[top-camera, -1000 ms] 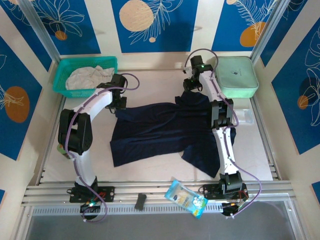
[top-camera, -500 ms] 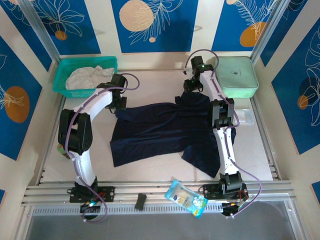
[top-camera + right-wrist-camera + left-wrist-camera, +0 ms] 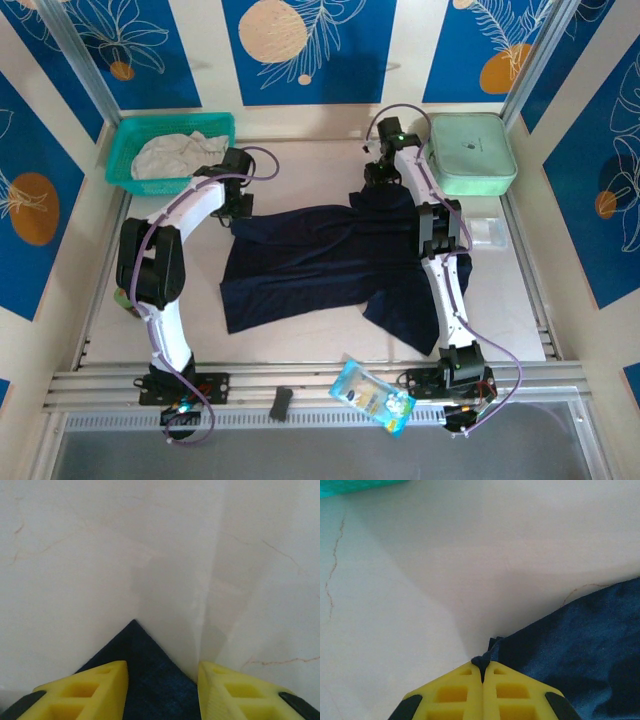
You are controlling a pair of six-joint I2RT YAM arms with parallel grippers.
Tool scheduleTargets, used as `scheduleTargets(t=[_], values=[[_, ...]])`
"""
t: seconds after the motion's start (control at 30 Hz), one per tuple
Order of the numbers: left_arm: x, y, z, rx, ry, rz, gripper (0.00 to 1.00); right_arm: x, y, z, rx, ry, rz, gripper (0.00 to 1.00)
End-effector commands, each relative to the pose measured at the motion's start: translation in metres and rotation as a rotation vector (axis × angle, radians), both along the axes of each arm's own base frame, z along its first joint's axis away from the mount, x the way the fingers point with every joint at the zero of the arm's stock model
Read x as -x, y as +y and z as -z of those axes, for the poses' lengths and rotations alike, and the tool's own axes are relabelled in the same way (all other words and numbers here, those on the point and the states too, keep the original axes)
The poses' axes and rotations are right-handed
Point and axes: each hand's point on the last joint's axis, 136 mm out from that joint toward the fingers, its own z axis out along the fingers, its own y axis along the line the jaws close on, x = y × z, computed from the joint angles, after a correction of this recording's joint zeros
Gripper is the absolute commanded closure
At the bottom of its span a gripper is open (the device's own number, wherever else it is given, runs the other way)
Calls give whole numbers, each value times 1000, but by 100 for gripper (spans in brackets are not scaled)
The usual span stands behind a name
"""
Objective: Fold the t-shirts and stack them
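The left end effector [image 3: 482,666] is clamped on a corner of the navy t-shirt [image 3: 320,262] spread on the desk [image 3: 300,170]. The right end effector [image 3: 162,674] stands apart astride another corner. The off-white t-shirt [image 3: 172,153] lies in the basket [image 3: 117,162].

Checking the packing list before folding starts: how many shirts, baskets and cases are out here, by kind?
Shirts: 2, the navy t-shirt and the off-white t-shirt
Baskets: 1, the teal basket
Cases: 1, the mint-green case
Total: 4
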Motion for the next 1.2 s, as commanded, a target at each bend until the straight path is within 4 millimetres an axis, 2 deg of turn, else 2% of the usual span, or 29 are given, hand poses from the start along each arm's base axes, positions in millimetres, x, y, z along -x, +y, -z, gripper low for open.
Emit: scheduleTargets(t=[0.0, 0.07, 0.23, 0.33, 0.4, 0.47, 0.57, 0.63, 0.77, 0.87, 1.03, 1.17], values=[[-7, -6, 1, 11, -6, 12, 100, 34, 7, 57, 32, 169, -43, 67], [-7, -6, 1, 12, -8, 11, 100, 37, 6, 59, 37, 181, -43, 74], [-6, -5, 1, 8, -6, 10, 100, 39, 4, 55, 42, 189, -37, 100], [-9, -7, -5, 18, -19, 11, 100, 35, 5, 32, 21, 157, -18, 100], [-11, -8, -17, 26, -38, 12, 100, 30, 4, 2, 4, 109, 4, 100], [-15, -10, -38, 34, -80, 18, 100, 27, -1, -40, -15, 44, 34, 100], [-21, -11, -85, 51, -176, 22, 100, 31, -12, -117, -40, -76, 92, 100], [-20, -9, -125, 62, -249, 23, 100, 44, -21, -175, -47, -176, 131, 100], [-7, -3, -200, 88, -404, 20, 100, 90, -34, -272, -77, -358, 180, 100], [13, 3, -253, 123, -518, 23, 100, 140, -43, -335, -97, -496, 196, 100], [65, 9, -327, 204, -693, 68, 100, 237, -59, -426, -152, -738, 220, 100], [114, 23, -375, 243, -829, 79, 100, 316, -67, -492, -256, -921, 202, 100]])
